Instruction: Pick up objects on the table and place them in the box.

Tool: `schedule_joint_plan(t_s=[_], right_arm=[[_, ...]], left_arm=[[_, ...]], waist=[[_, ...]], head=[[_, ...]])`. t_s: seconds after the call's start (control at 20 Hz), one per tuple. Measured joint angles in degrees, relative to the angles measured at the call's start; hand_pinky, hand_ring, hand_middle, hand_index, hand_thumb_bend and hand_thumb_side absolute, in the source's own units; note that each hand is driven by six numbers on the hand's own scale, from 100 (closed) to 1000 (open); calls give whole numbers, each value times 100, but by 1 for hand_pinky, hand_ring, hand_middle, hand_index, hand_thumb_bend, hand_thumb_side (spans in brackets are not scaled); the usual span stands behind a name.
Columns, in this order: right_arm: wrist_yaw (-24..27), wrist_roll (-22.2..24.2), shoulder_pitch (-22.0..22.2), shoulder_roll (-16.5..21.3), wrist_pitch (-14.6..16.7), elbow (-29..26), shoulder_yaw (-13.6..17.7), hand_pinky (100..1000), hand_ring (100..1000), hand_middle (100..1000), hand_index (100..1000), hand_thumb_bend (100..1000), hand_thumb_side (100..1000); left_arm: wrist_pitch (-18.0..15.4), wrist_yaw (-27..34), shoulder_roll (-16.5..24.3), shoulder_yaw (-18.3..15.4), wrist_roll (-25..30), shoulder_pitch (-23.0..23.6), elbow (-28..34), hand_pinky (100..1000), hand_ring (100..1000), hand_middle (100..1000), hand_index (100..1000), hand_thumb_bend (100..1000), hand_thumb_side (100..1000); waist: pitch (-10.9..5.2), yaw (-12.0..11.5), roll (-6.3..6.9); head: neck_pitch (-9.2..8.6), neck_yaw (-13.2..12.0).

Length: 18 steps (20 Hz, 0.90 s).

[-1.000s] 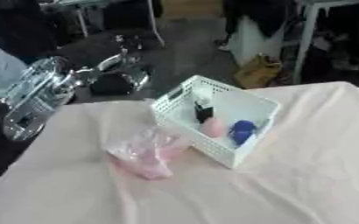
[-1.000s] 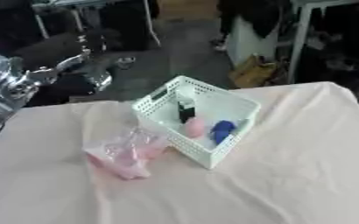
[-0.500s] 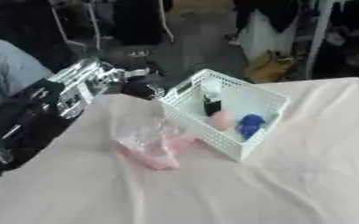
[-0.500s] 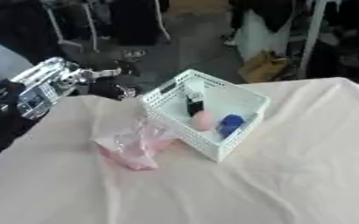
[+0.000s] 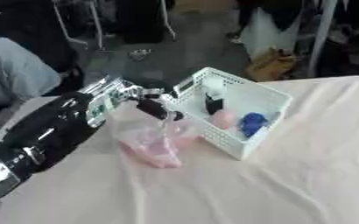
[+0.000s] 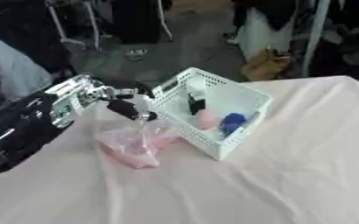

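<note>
We see the worktop (image 5: pixel 290 175) under a pale cloth, and on it, toward the far edge, the white lattice box (image 5: pixel 240 107), set at an angle with its open top facing up so things can be dropped in. Our left arm reaches in from the left side, and our left hand (image 5: pixel 148 105) hangs just over the clear plastic bag (image 5: pixel 156 144) with pink contents, which lies on the cloth right beside the box's near-left wall; the fingers point down at the bag's top, but they have not closed on the plastic. We judge the bag is the piece left to go in, lying close so the lift across is short. Inside the box already sit a dark bottle (image 5: pixel 213 103), a pink thing (image 5: pixel 225 118) and a blue thing (image 5: pixel 251 122). Our right hand shows nowhere. We can read no labels or writing.
</note>
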<state>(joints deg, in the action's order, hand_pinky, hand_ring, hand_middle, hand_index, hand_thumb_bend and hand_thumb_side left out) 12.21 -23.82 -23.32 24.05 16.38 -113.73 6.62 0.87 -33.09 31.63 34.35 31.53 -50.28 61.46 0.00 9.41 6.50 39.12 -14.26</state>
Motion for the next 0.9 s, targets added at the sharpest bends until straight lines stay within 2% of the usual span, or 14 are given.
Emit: schedule_joint_plan(t_s=[0.35,0.4,0.45,0.5,0.55,0.6,0.65,0.7,0.75,0.8,0.9], right_arm=[[3,30,-15,-1,-31,0,-30,825,886,757,769,100,736],[3,33,-15,-1,-34,0,-31,825,886,757,768,100,736],[4,36,-15,-1,-37,0,-31,825,886,757,768,100,736],[4,40,-15,-1,-41,0,-31,825,886,757,768,100,736],[5,43,-15,-1,-44,0,-31,825,886,757,768,100,736],[6,44,-15,-1,-45,0,-31,825,886,756,764,100,737],[9,46,-15,-1,-47,0,-32,825,886,756,764,100,737],[12,49,-15,-1,-50,0,-33,825,886,756,763,100,736],[15,54,-15,-1,-55,0,-34,825,886,756,763,100,736],[18,58,-15,-1,-58,0,-34,825,886,756,762,100,736],[22,66,-15,-1,-65,0,-36,825,886,756,761,100,734]], left_arm=[[223,-45,-87,-24,1303,-92,-212,1000,1000,1000,1000,448,853],[270,-53,-84,-44,1470,-103,-183,1000,1000,1000,1000,472,810],[313,-58,-83,-66,1628,-114,-160,1000,1000,1000,1000,472,810],[352,-59,-79,-77,1759,-121,-148,1000,1000,1000,1000,548,813],[385,-59,-77,-80,1849,-121,-146,1000,1000,1000,1000,548,813],[417,-59,-76,-79,1910,-121,-146,1000,1000,1000,1000,586,822],[450,-59,-76,-72,1951,-121,-156,1000,1000,1000,1000,586,822],[478,-61,-75,-61,1980,-121,-174,1000,1000,1000,1000,637,791],[502,-65,-74,-45,2000,-121,-202,1000,1000,1000,1000,637,791],[525,-69,-74,-23,2016,-121,-234,1000,1000,1000,1000,675,757],[566,-76,-74,13,2033,-120,-301,1000,1000,1000,1000,680,760]], waist=[[0,4,0],[0,3,0],[0,3,0],[-4,3,3],[-11,2,7],[-19,2,9],[-26,2,9],[-29,1,9],[-29,1,9],[-29,0,9],[-29,0,9]], head=[[2,-10],[2,-10],[3,-10],[5,-11],[6,-12],[8,-13],[9,-16],[9,-25],[10,-34],[11,-42],[14,-59]])
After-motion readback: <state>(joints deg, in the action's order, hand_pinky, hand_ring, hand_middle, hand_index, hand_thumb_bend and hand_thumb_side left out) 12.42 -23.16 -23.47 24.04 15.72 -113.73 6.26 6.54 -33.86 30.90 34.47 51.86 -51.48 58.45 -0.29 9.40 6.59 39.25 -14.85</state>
